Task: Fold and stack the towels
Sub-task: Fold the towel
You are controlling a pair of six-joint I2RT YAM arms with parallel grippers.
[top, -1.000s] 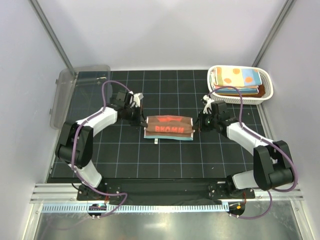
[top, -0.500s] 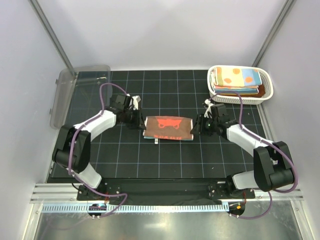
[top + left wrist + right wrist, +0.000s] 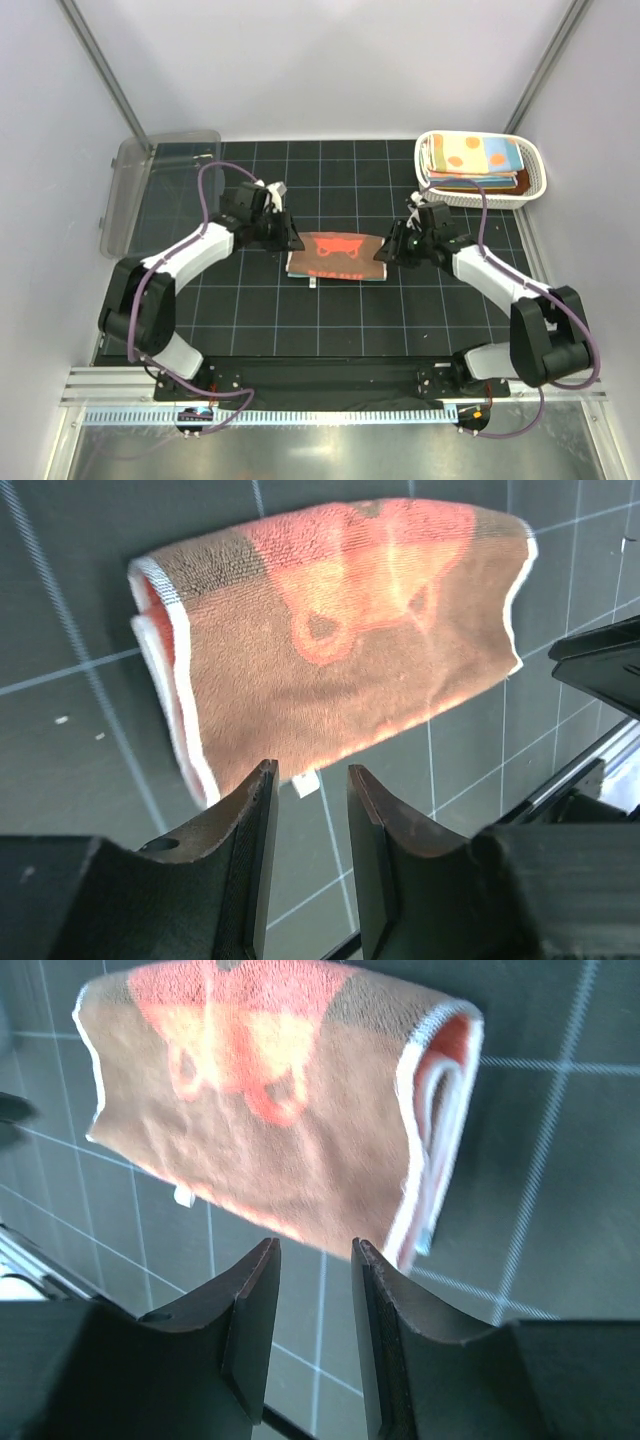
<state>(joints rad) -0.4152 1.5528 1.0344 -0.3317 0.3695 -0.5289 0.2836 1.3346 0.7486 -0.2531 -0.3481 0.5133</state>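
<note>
Your brown towel point(image 3: 335, 255) lies folded into a flat, narrow rectangle at the centre of the table point(image 3: 330, 320), long side running 9 to 3 o'clock, with its printed face up. From the wrist views the doubled layers show at each short end, so the fold on this one looks finished.

Your left hand point(image 3: 308, 775) sits just off the towel's 9 o'clock end and your right hand point(image 3: 315, 1250) just off its 3 o'clock end. Both stand with a narrow gap between the fingers and nothing in it; neither touches the cloth.

At 2 o'clock the white basket point(image 3: 540, 170) holds a pile of other towels point(image 3: 470, 155), the polka-dotted one on top with darker cloth edges beneath. They lie fairly flat, and you cannot tell from here whether they are already folded or waiting their turn. The clear bin point(image 3: 140, 190) at 10 o'clock shows nothing in it.

So judge it as one towel folded and lying alone, with no stack built on the table yet; the basket pile is likely what remains to fold and stack
</note>
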